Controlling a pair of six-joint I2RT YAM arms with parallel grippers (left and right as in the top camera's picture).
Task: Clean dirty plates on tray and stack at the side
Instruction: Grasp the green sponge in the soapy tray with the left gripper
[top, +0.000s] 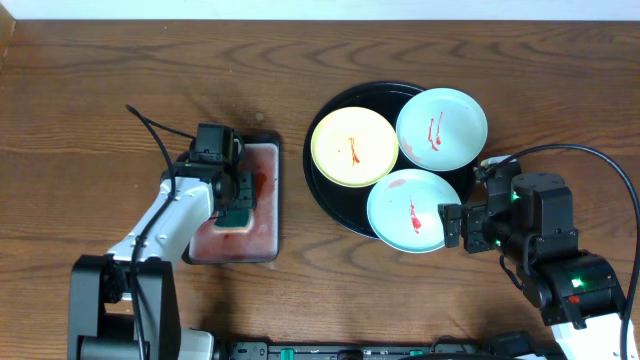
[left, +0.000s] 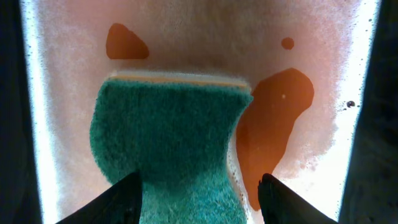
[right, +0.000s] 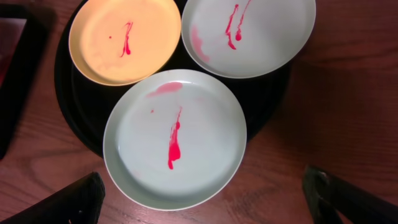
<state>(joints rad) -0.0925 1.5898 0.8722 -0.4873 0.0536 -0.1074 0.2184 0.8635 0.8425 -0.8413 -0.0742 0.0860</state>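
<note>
Right end effector (right: 202, 198) beside mint plate (right: 144, 138)

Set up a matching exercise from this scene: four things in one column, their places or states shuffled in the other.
1. yellow plate
2. green sponge
3. nearest mint plate
4. right gripper

A. open, holding nothing
B. in the small rectangular tray, between the fingers of the left gripper
C. on the left side of the black round tray
D. jutting out over that tray's near rim

Pairs: 1-C, 2-B, 3-D, 4-A
</note>
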